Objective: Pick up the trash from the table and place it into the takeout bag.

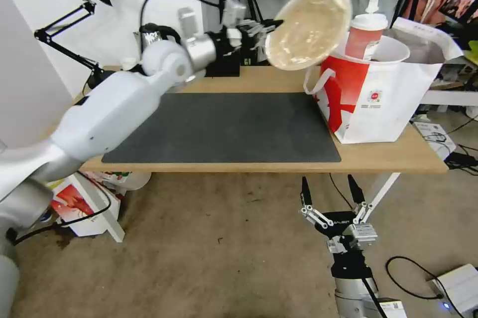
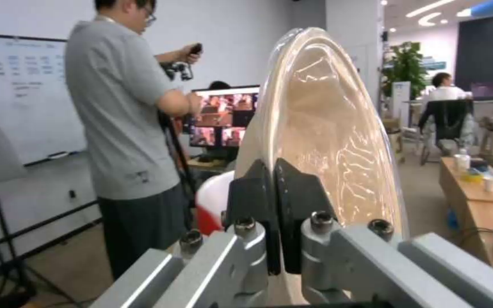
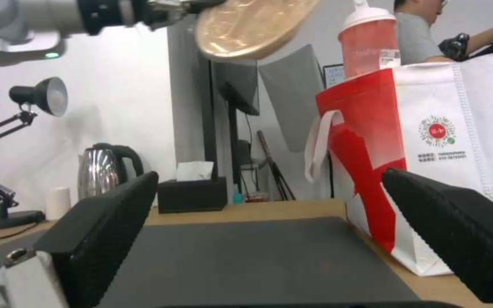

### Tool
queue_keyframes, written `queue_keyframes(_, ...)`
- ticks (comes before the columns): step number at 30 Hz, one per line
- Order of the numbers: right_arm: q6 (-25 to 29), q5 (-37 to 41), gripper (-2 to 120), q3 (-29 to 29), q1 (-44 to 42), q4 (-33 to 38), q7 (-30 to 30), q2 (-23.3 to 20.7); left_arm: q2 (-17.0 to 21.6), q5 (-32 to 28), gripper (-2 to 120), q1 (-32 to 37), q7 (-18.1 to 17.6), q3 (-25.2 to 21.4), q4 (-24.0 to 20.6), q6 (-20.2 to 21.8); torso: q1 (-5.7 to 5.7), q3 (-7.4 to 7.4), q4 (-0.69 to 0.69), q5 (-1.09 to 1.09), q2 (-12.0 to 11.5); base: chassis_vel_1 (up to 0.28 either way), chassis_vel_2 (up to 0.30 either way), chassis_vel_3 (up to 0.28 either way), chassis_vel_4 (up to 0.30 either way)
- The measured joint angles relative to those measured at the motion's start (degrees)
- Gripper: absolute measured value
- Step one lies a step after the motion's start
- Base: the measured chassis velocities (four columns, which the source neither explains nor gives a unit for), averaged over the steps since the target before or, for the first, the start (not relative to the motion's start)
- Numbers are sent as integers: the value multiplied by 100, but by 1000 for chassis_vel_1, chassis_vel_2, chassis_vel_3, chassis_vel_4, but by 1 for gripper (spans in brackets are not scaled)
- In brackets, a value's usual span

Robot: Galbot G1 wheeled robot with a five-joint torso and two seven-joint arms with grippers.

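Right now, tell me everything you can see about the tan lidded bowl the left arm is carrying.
The tan lidded bowl is round and shallow, tan with a glossy clear lid that looks like plastic. It is tipped steeply on edge in the air, clear of the table, beside the rim of the takeout bag. The left gripper pinches its rim; nothing else touches it. Its contents cannot be made out.

No legible text, even on takeout bag
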Motion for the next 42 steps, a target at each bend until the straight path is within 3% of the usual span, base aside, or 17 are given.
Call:
queue_keyframes(15, 0, 0, 100, 0, 0, 0, 0, 0, -1002, 158, 0, -522, 133, 449, 1036, -4, 0, 0, 0, 0, 0, 0, 0, 0, 0)
queue_keyframes(31, 0, 0, 100, 0, 0, 0, 0, 0, -1901, 705, 0, -586, 445, 514, 2165, -190, 0, -1, 0, -1, 0, 0, 0, 0, 0)
queue_keyframes(39, 0, 0, 100, 0, 0, 0, 0, 0, -2199, 1609, 0, -563, 575, 450, 2721, -534, 0, 0, -1, -1, 0, 0, 0, 0, 0)
queue_keyframes(42, 0, 0, 100, 0, 0, 0, 0, 0, -2387, 2293, 0, -597, 699, 288, 3157, -771, 0, 0, 0, -2, 0, 0, 0, 0, 0)
